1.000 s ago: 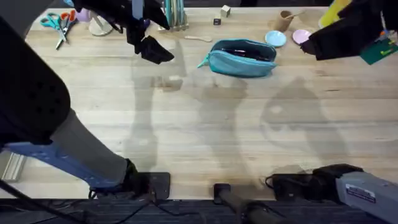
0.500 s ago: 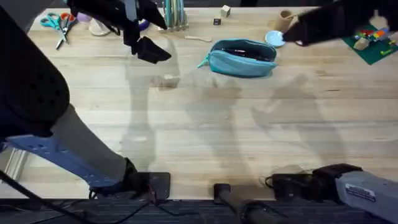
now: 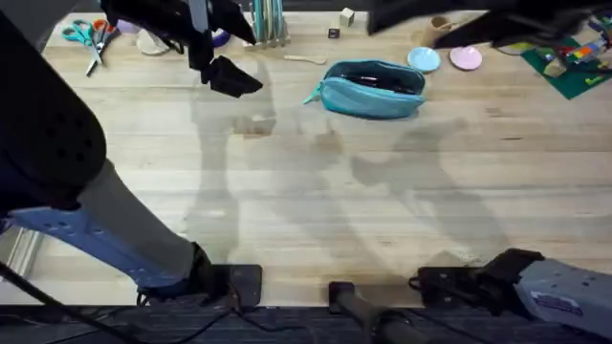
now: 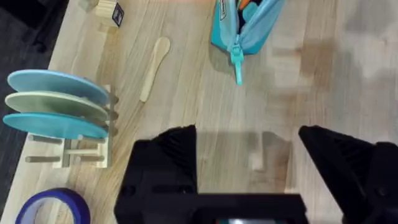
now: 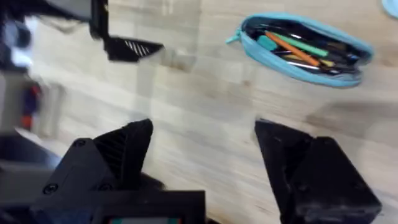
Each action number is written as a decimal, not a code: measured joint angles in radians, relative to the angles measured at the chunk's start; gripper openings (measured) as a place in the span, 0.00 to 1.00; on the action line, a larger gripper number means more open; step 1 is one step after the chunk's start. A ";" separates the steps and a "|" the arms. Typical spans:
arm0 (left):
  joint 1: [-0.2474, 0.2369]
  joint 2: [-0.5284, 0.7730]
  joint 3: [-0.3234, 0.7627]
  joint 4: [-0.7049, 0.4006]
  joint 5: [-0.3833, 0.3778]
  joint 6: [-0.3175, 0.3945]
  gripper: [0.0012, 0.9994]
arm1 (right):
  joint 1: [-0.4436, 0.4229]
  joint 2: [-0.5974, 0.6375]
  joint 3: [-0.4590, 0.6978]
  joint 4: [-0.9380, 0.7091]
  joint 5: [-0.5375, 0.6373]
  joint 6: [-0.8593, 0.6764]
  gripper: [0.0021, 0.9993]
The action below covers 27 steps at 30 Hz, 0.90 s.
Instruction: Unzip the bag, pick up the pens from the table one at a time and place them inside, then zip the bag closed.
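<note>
Bag: the teal bag (image 3: 372, 89) lay on the table (image 3: 316, 201), its zipper undone and its mouth gaping; the zipper pull (image 4: 237, 62) trailed from one end toward the left gripper.
Contents: an orange pen (image 5: 297, 49) lay inside the bag among darker and green pens; no loose pen was seen on the table beside the bag.
Left gripper: the left gripper (image 4: 249, 152) hung above bare table, near the bag's pull end, its fingers spread wide and holding nothing.
Right gripper: the right gripper (image 5: 202, 152) hovered over the table, near the bag's long side, spread wide and empty.
Surroundings: a wooden spatula (image 4: 153, 67) lay near the bag's pull end; a wooden rack (image 4: 71, 134) of plates stood well apart from the bag.
Step in hand: judged from the filled, open bag, loading appeared done and closing remained.
Next move: one gripper would need to pin the bag while the other pinched the pull and drew it along the zipper.
</note>
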 joint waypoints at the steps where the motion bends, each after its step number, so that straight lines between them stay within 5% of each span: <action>1: 0.000 0.000 0.000 0.000 0.002 0.000 1.00 | 0.018 0.010 0.000 0.023 0.014 0.051 1.00; 10: 0.000 0.000 0.000 0.000 0.007 0.000 1.00 | 0.068 0.113 -0.002 0.037 0.049 0.413 1.00; 18: 0.000 0.000 0.000 0.000 0.010 0.000 1.00 | 0.074 0.143 -0.002 0.082 0.070 0.465 1.00; 27: 0.000 0.000 0.000 0.000 0.010 0.000 1.00 | 0.190 0.216 -0.048 0.129 0.280 0.553 1.00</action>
